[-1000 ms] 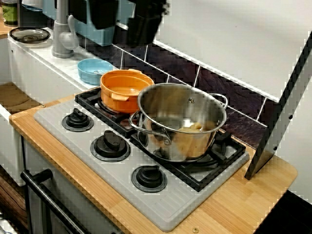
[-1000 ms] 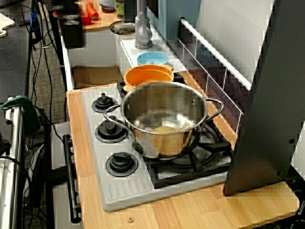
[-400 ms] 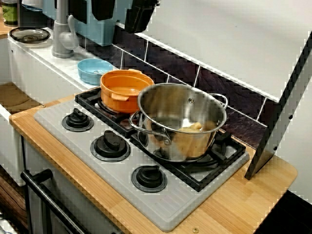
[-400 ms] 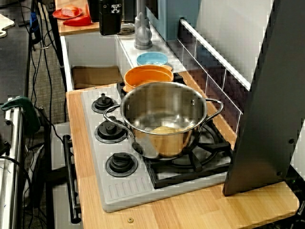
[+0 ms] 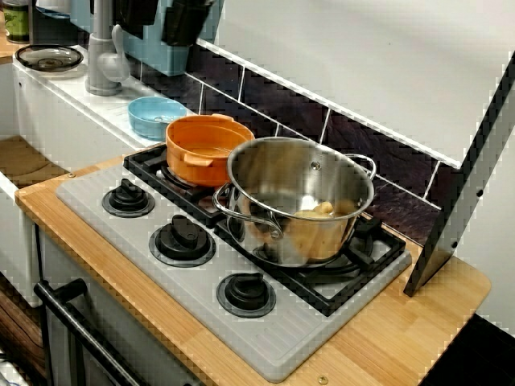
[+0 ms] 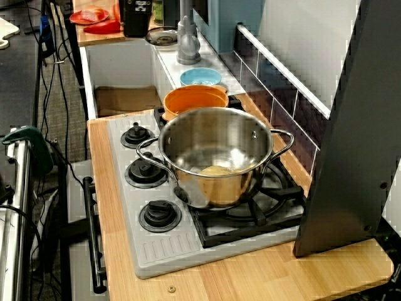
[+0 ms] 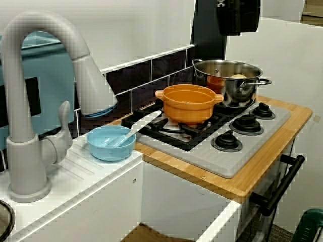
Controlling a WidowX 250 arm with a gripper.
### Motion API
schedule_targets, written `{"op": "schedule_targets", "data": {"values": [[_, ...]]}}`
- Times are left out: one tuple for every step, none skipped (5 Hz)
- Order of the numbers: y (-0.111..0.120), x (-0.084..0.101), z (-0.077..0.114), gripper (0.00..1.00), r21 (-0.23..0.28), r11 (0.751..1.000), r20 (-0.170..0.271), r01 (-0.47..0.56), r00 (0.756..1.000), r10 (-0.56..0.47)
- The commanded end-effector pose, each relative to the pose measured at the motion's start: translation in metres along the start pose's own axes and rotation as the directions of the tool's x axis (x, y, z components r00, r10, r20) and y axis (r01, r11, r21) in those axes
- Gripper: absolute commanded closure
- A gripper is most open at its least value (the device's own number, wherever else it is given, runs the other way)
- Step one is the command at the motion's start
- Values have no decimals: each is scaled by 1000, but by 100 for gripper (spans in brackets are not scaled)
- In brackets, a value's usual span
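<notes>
A black robot gripper [image 6: 135, 11] is hanging high at the top edge of the view from the stove's end, over the sink side of a toy kitchen. The picture edge is cutting it off, so I cannot tell whether its jaws are apart or together.

Nearest to it, a tall grey plastic faucet [image 6: 187, 39] is standing upright on the white sink ledge [image 6: 164, 63]. A small dark round glass dish [image 6: 163, 37] is lying just beside the faucet's base.

Further along the ledge, a light blue plastic bowl [image 6: 200, 77] is sitting near the grey stove top [image 6: 150, 244]. On the black burner grates, a round orange pot [image 6: 195, 102] is standing close against a large shiny steel pot [image 6: 216, 157]. The steel pot is holding a pale yellow lump of food [image 6: 219, 170].
</notes>
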State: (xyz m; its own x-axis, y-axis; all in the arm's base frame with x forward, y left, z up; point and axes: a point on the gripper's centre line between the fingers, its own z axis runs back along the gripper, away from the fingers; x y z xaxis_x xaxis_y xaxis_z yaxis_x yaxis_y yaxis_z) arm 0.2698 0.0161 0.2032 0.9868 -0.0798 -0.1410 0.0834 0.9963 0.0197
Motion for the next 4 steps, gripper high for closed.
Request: {"op": "schedule_targets", "data": {"values": [[16, -1, 9, 0, -4, 872, -41, 490, 871, -490], [16, -6, 5, 0, 11, 778, -10, 629, 778, -628], [9, -15, 3, 0, 84, 714, 18, 695, 715, -699], [5, -21, -2, 0, 126, 673, 51, 729, 673, -738]]}}
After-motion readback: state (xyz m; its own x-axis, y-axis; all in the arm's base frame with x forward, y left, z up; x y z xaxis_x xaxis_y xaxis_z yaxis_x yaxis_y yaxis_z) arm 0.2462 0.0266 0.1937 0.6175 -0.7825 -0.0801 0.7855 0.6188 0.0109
